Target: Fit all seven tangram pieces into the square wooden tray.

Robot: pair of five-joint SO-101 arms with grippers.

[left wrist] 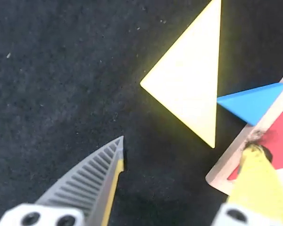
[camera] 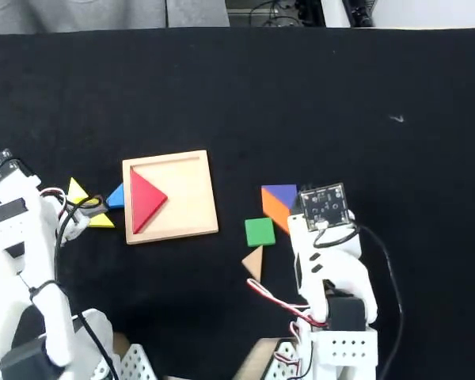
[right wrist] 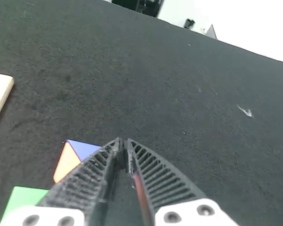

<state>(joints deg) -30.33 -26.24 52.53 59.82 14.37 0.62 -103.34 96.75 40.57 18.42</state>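
Left wrist view | my left pincer [left wrist: 186,145] wide by wooden tray [left wrist: 232,157] corner, likely lining up yellow triangle [left wrist: 188,82] | right pincer [right wrist: 122,145] closed, empty

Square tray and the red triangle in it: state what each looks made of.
Square tray: pale, matte wood, seemingly unvarnished; light tan surface with a raised rim. Red triangle: likely painted wood, judging by its flat, even colour; the core is hidden.

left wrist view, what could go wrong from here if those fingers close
One of the left gripper fingers hangs over the tray rim, so closing may shove the tray. The blue triangle tip touches the yellow triangle, so it may get dragged along.
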